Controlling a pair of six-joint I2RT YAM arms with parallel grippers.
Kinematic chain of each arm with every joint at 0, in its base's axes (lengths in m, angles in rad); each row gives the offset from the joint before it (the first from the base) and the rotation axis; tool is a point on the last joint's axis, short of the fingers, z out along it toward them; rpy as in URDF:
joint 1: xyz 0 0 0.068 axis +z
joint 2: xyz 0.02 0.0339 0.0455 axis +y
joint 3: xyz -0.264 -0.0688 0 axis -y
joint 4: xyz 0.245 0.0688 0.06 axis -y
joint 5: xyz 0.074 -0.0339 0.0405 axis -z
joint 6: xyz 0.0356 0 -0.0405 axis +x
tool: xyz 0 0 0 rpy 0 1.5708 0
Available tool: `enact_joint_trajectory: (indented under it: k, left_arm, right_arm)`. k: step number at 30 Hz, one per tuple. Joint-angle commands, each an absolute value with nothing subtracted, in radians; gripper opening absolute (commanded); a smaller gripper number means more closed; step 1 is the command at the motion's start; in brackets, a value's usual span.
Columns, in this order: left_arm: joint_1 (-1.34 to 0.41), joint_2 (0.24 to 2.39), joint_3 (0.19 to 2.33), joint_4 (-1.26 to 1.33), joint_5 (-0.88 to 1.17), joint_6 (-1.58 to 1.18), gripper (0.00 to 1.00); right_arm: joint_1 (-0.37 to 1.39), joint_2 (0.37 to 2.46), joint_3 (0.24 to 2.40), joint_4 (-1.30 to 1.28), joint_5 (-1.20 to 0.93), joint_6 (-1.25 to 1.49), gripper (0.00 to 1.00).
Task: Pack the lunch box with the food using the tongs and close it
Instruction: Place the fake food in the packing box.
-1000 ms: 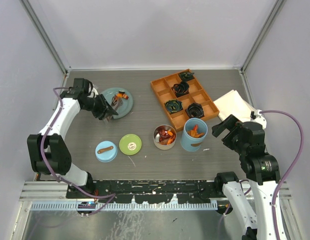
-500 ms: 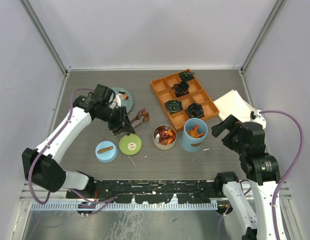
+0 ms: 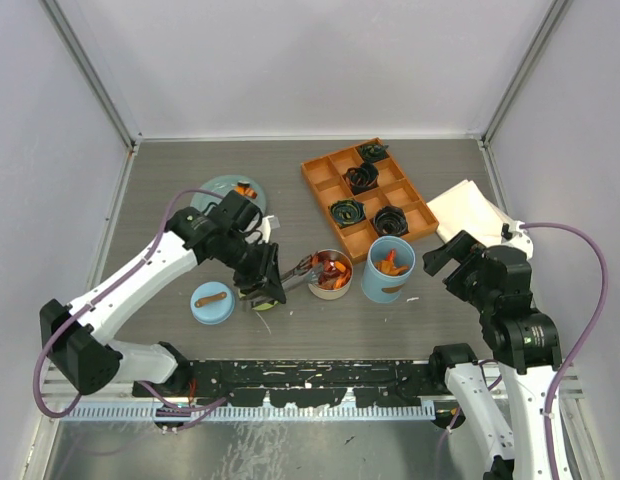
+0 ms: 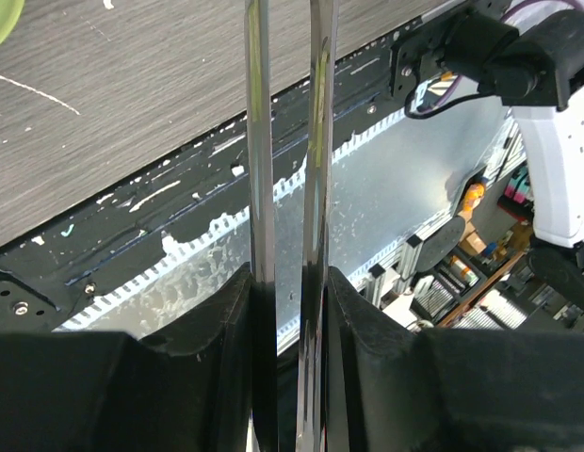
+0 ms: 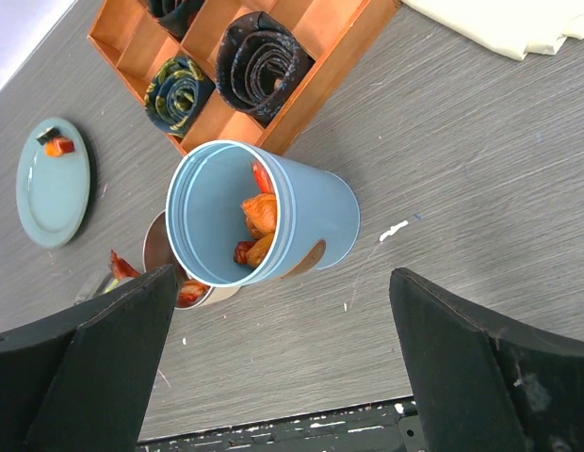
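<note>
Now, slim shiny steel tongs (image 4: pixel 259 141), arms nearly parallel, pinched in left claw (image 4: pixel 290 292), right claw (image 3: pixel 445 257) wide open, empty

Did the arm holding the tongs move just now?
Yes. The left end effector carried the tongs away from the teal plate, rightward and nearer, over to the steel tin.

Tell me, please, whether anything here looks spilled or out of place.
Only a small white fleck on the table beside the light-blue cylinder; it looks like a stray scrap. Nothing looks tipped over.
</note>
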State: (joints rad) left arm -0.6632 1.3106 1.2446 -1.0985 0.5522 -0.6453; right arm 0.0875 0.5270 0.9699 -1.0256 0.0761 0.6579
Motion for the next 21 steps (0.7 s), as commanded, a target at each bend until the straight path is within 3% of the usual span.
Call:
enact_joint_trajectory:
  k: [1,21]
  left_arm:
    - [-0.699,1.326,1.253,-1.109,0.534,-0.657,0.28]
    - [-0.708,1.362,1.300,-1.109,0.520,-0.646,0.39]
  right_arm:
    - [0.084,0.507,0.983,-0.996,0.080,0.666,1.00]
    - [0.084,0.506,0.979,-1.003,0.095,0.659,1.00]
